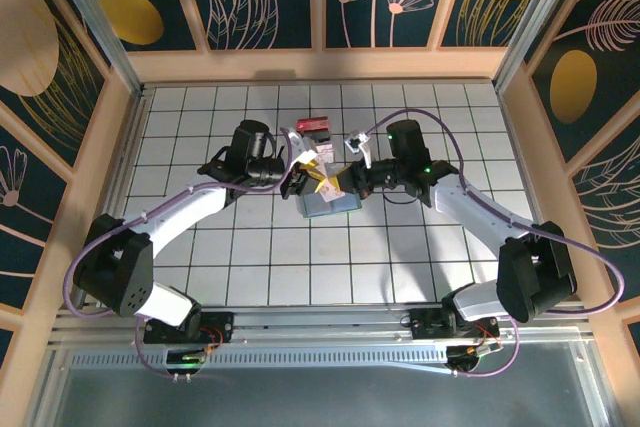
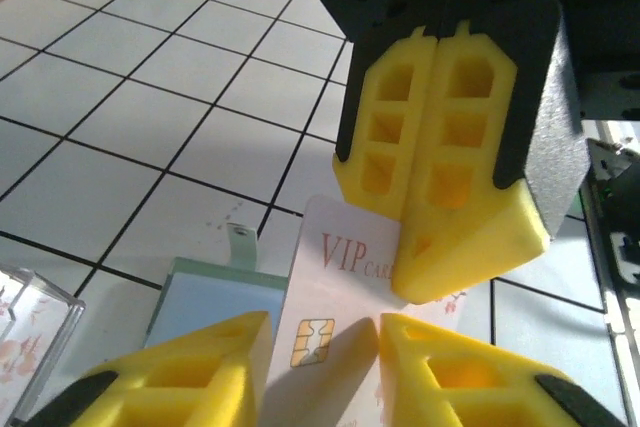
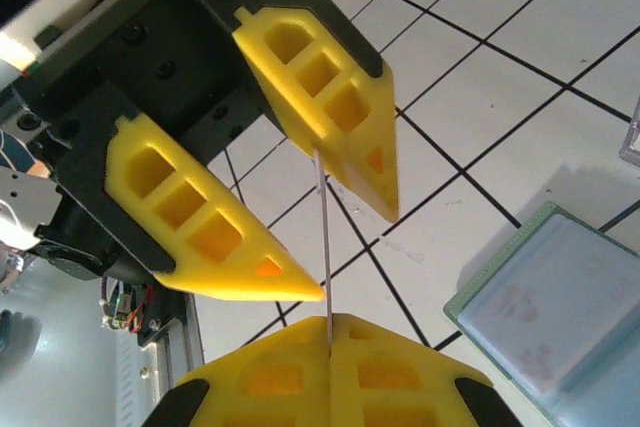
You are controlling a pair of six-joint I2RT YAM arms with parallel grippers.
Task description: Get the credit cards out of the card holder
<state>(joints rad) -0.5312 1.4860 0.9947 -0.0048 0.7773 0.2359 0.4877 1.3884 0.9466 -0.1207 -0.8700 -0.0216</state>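
top external view: both arms meet over the middle of the white tiled table (image 1: 250, 267), where a flat pale grey-green card holder (image 1: 335, 205) lies just beneath them, with a small red-topped white box (image 1: 313, 127) beyond. right wrist view: the right gripper (image 3: 330, 322) has its yellow jaws pressed together on a white plastic credit card (image 3: 324, 237), seen edge-on beside the holder. the left gripper (image 3: 357, 253) has its jaws apart on either side of that card; whether they press it i cannot tell. left wrist view shows the card's red vip lettering and gold chip.
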